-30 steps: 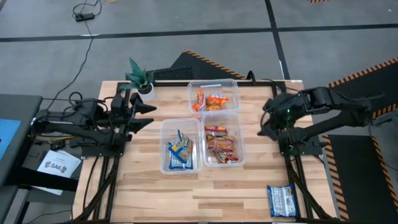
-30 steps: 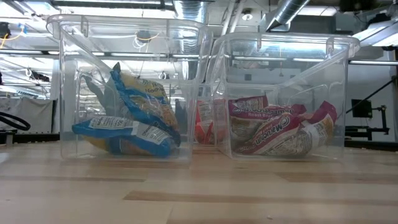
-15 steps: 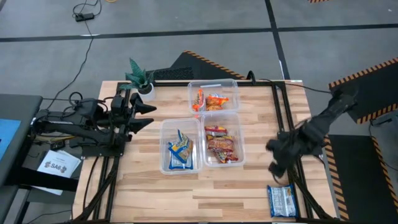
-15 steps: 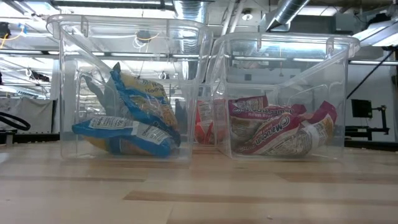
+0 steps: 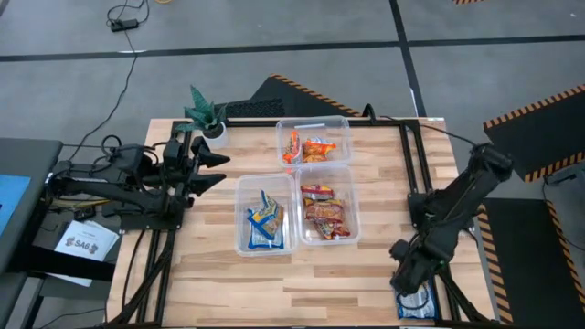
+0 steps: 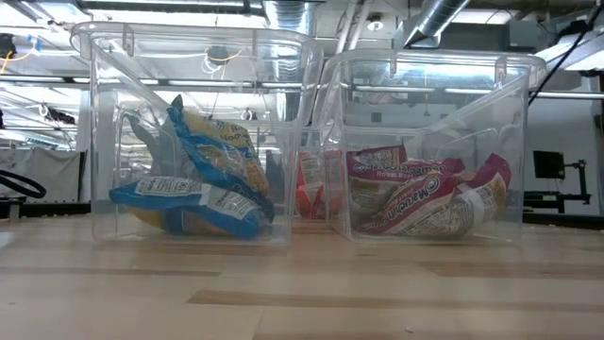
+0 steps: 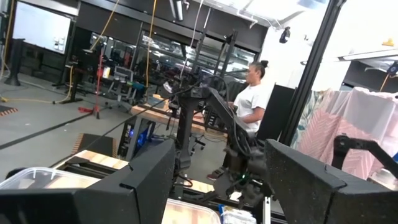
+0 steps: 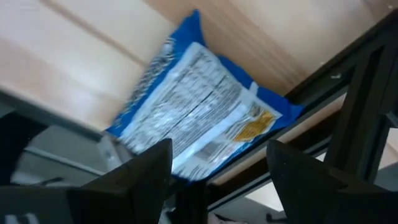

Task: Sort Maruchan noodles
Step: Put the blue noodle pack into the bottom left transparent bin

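Note:
One blue-and-white noodle packet [image 5: 419, 300] lies flat at the table's near right corner, partly hidden under my right arm. In the right wrist view this packet [image 8: 199, 118] fills the space ahead of my open right gripper [image 8: 217, 180], which hovers just above it [image 5: 407, 267]. The other packets sit in three clear tubs: orange ones in the far tub [image 5: 313, 140], blue ones in the near left tub [image 5: 263, 219], red ones in the near right tub [image 5: 326, 217]. My left gripper [image 5: 218, 169] waits open at the table's left side.
A small potted plant [image 5: 203, 114] stands at the far left corner. Black frame rails [image 5: 411, 164] run along the table's right side and past the packet [image 8: 360, 93]. The low view shows the two near tubs [image 6: 193, 179] [image 6: 415, 194]. A person [image 7: 252, 106] stands in the room beyond.
My right arm has swung from beside the tubs at the right edge toward the table's near right corner and has come down over the blue-and-white packet. The packet has stayed where it was.

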Robot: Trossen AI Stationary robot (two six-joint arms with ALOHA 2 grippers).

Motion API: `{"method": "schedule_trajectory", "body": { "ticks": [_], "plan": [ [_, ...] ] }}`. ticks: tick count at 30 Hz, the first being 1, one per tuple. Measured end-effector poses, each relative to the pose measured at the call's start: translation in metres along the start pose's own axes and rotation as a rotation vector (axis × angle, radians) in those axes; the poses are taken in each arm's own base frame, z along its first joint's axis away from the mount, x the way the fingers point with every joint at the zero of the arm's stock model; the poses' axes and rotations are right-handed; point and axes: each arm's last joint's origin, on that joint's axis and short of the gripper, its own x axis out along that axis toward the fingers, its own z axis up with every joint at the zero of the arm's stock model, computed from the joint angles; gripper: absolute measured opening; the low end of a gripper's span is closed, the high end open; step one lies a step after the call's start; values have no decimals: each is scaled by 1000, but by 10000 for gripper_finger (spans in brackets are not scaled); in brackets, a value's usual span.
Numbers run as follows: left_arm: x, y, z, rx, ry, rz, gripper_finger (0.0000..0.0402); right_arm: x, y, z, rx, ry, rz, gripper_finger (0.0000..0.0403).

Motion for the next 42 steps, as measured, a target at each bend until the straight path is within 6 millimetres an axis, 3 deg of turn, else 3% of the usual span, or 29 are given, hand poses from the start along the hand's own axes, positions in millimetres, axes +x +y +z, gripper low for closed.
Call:
{"method": "schedule_trajectory", "body": {
  "ticks": [12,20,27,31,42],
  "plan": [
    [0,0,0,-18,0,0,235,56,17,11,-51,90,-216,282],
    [0,0,0,-26,0,0,235,79,29,16,-50,142,-225,282],
    [0,0,0,-26,-2,7,235,83,32,19,-87,148,-210,273],
    [0,1,0,-26,-6,20,235,83,32,21,-85,141,-214,237],
    [0,1,0,-25,-6,22,235,83,31,22,-102,139,-221,61]
  ]
}}
